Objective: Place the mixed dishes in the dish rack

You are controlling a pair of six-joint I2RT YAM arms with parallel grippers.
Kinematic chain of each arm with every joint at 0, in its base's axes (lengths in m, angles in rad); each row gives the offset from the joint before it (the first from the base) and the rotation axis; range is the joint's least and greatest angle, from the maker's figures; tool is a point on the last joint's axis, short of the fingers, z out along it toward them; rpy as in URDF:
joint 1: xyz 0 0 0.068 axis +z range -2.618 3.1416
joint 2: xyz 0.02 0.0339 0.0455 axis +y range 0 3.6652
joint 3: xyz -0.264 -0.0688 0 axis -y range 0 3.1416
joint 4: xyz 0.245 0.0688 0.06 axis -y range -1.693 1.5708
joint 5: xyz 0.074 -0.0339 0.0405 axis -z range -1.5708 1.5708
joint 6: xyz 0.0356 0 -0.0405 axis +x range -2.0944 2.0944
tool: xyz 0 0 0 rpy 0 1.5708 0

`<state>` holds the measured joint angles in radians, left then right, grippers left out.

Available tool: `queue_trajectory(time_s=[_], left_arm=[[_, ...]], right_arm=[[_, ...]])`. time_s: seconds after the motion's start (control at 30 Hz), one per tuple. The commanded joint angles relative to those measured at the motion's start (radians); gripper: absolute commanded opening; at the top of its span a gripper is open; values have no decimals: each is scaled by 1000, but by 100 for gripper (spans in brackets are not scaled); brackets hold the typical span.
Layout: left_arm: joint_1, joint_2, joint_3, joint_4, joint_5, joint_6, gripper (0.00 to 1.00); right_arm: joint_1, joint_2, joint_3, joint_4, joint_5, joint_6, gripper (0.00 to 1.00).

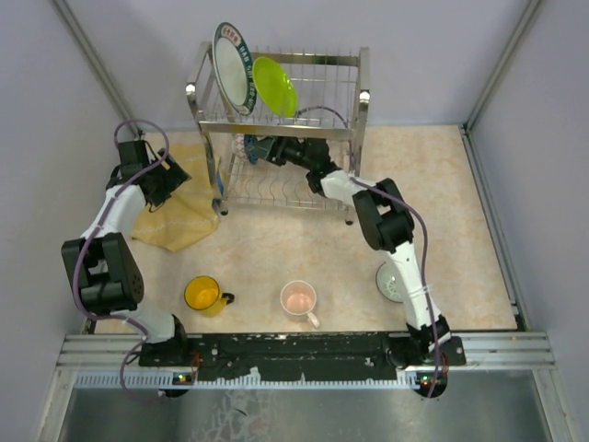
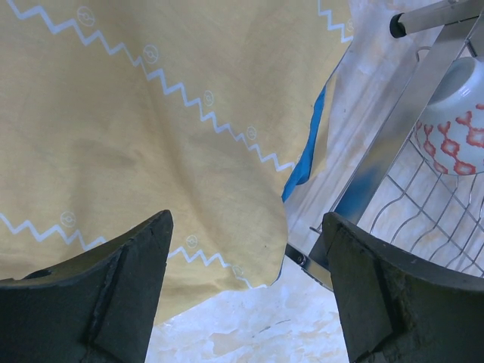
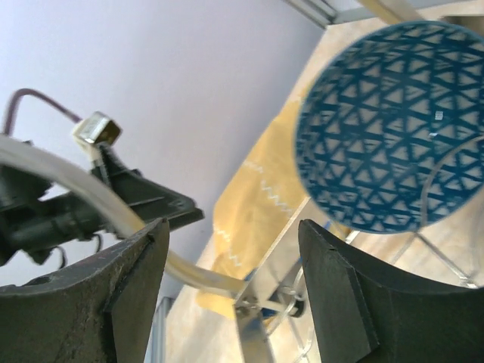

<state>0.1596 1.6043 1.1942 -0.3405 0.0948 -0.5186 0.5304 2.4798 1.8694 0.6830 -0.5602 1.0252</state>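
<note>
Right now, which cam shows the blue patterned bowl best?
Right wrist: inside of the blue patterned bowl, nearly whole, on edge in the dish rack. Left wrist: only its red-patterned outside; top external: a sliver by the right gripper.

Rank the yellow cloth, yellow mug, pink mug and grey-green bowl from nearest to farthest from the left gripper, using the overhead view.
Measured from the left gripper:
1. yellow cloth, right beneath it on the left.
2. yellow mug, near edge, left.
3. pink mug, near edge, centre.
4. grey-green bowl, near edge, right, partly hidden.
</note>
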Motion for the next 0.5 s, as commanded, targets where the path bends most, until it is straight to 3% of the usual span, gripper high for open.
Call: queue_trajectory(time_s=[0.0,0.3,0.47], left_arm=[[5,-7,18,19,-6,9,86],[5,-12,38,12,-9,10,86],[5,-22,36,9,-7,8,86]], right_arm=[[33,-137,-90,195,-31,81,69],[112,-277,-340,381,-44,236,69],[153,-379,-470,400,-48,227,69]])
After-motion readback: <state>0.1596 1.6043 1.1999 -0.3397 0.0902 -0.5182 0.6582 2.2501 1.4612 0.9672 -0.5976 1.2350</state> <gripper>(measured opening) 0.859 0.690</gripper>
